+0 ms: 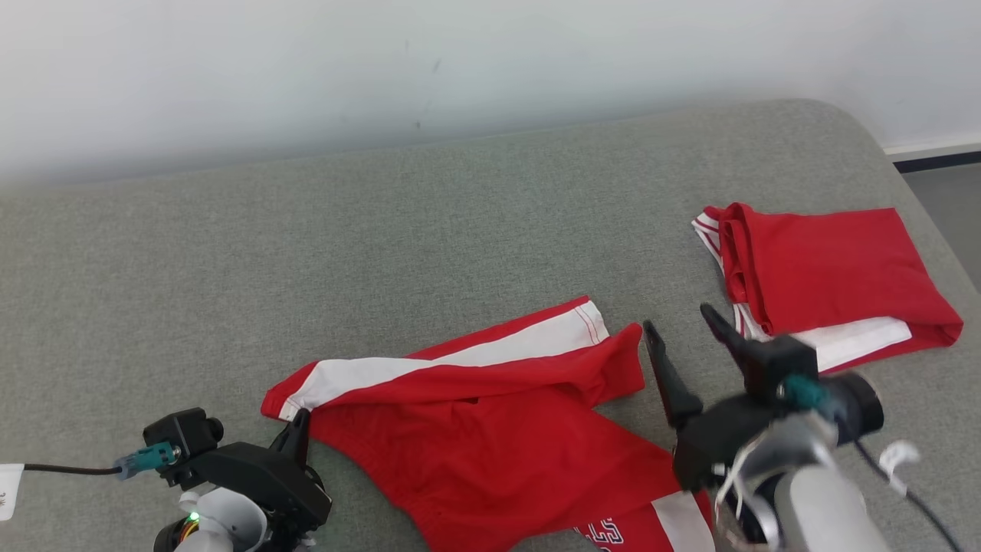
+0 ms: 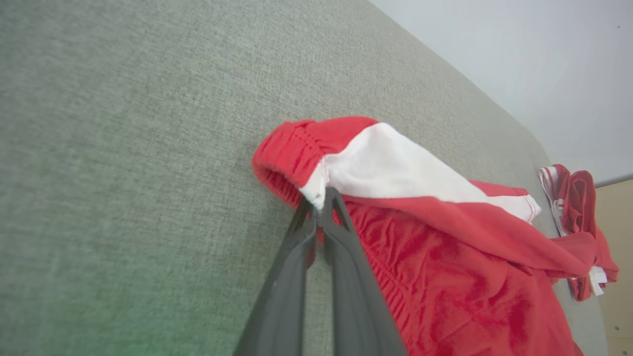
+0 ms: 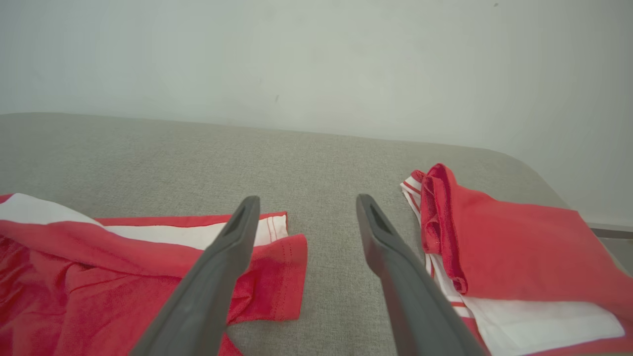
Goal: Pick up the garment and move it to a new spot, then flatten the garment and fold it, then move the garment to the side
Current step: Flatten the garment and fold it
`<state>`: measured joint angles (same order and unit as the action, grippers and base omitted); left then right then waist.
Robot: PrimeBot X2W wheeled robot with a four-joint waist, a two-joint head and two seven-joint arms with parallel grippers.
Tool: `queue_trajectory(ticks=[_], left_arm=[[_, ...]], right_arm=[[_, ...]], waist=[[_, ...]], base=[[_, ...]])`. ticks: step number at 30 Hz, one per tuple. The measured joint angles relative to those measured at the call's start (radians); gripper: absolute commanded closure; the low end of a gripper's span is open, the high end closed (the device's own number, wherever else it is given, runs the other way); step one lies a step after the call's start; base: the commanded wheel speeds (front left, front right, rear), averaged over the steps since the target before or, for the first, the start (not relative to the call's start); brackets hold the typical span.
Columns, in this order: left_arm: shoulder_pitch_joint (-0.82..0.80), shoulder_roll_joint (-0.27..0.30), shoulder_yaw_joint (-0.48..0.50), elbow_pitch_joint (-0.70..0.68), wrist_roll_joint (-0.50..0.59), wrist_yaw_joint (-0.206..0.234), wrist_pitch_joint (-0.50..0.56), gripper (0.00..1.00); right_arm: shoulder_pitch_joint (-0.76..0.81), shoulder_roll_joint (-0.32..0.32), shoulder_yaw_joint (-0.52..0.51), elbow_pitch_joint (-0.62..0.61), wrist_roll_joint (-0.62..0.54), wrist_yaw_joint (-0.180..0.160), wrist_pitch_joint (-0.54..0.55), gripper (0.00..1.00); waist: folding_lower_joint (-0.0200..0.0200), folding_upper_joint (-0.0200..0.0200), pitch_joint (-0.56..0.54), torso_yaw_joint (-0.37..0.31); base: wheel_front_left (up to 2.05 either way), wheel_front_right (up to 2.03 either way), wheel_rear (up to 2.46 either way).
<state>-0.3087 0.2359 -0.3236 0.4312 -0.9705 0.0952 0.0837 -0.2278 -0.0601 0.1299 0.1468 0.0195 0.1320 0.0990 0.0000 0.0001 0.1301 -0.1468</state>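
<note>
Now, left tool [image 2: 321,198] tight on the garment [image 2: 445,257] at its waistband; right tool [image 3: 306,199] wide, empty.

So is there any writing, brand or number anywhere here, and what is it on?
On the unfolded red garment, white outlined letters at the head view's bottom edge: cut off by the frame, not readable.
On the white tag at the head view's left edge, dark marks: too small to read.
No other text can be made out.
</note>
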Motion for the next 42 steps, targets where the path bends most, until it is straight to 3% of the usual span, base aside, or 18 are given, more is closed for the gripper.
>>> queue_trajectory(ticks=[6, 13, 18, 20, 21, 23, 29, 30, 32, 36, 37, 38, 39, 42], left_arm=[[-0.009, -0.004, -0.017, -0.024, 0.01, -0.005, -0.003, 1.0], [-0.059, -0.024, -0.045, -0.04, 0.035, -0.016, -0.005, 1.0], [-0.086, -0.037, -0.058, -0.043, 0.044, -0.025, -0.014, 1.0], [-0.087, -0.038, -0.06, -0.042, 0.044, -0.025, -0.017, 1.0], [-0.087, -0.038, -0.06, -0.042, 0.044, -0.026, -0.019, 1.0], [-0.087, -0.037, -0.06, -0.041, 0.044, -0.026, -0.02, 1.0], [-0.09, -0.032, -0.06, -0.04, 0.045, -0.026, -0.021, 1.0], [-0.091, -0.032, -0.06, -0.04, 0.045, -0.026, -0.021, 1.0], [-0.093, -0.03, -0.06, -0.041, 0.046, -0.025, -0.022, 1.0], [-0.101, -0.028, -0.062, -0.042, 0.047, -0.025, -0.022, 1.0], [-0.102, -0.028, -0.063, -0.042, 0.049, -0.025, -0.022, 1.0], [-0.102, -0.029, -0.064, -0.042, 0.05, -0.025, -0.022, 1.0], [-0.102, -0.028, -0.064, -0.042, 0.05, -0.025, -0.022, 1.0], [-0.104, -0.027, -0.064, -0.042, 0.052, -0.025, -0.03, 1.0]], right_arm=[[-0.204, -0.034, 0.0, 0.114, 0.069, 0.0, 0.306, 0.0], [-0.372, -0.049, 0.005, 0.325, 0.066, 0.0, 0.471, 0.0], [-0.412, -0.035, 0.004, 0.407, 0.075, 0.0, 0.502, 0.33], [-0.414, -0.027, 0.016, 0.425, 0.082, 0.0, 0.51, 0.4], [-0.415, -0.025, 0.019, 0.431, 0.084, 0.0, 0.516, 0.51], [-0.415, -0.023, 0.022, 0.443, 0.088, 0.0, 0.526, 0.55], [-0.427, -0.022, 0.019, 0.463, 0.092, 0.0, 0.52, 0.53], [-0.431, -0.022, 0.019, 0.466, 0.092, 0.0, 0.512, 0.38], [-0.439, -0.021, 0.019, 0.479, 0.095, 0.0, 0.502, 0.35], [-0.455, -0.019, 0.028, 0.506, 0.104, 0.0, 0.499, 0.68], [-0.46, -0.019, 0.035, 0.512, 0.104, 0.0, 0.496, 0.68], [-0.467, -0.018, 0.037, 0.517, 0.104, 0.0, 0.488, 0.93], [-0.472, -0.017, 0.039, 0.519, 0.104, 0.0, 0.479, 1.0], [-0.475, -0.018, 0.047, 0.523, 0.095, 0.0, 0.457, 1.0]], waist=[[0.0001, 0.0, 0.019, 0.021], [0.0001, 0.0, 0.062, 0.062], [0.0002, 0.0, 0.095, 0.095], [0.0002, 0.0, 0.105, 0.105], [0.0002, 0.0, 0.11, 0.108], [0.0002, 0.0001, 0.115, 0.113], [0.0, 0.0, 0.12, 0.112], [0.0, 0.0, 0.122, 0.112], [0.0, 0.0, 0.126, 0.111], [0.0, 0.0, 0.132, 0.111], [0.0, 0.0, 0.134, 0.112], [0.0, 0.0, 0.136, 0.113], [0.0, 0.0, 0.137, 0.113], [0.0, 0.0, 0.137, 0.113]], base=[[0.0, 0.0, 0.0], [0.0, 0.0, 0.0], [0.0, 0.0, 0.0], [0.0, 0.0, 0.0], [0.0, 0.0, 0.0], [0.0, 0.0, 0.0], [0.0, 0.0, 0.0], [0.0, 0.0, 0.0], [0.0, 0.0, 0.0], [0.0, 0.0, 0.0], [0.0, 0.0, 0.0], [0.0, 0.0, 0.0], [0.0, 0.0, 0.0], [0.0, 0.0, 0.0]])
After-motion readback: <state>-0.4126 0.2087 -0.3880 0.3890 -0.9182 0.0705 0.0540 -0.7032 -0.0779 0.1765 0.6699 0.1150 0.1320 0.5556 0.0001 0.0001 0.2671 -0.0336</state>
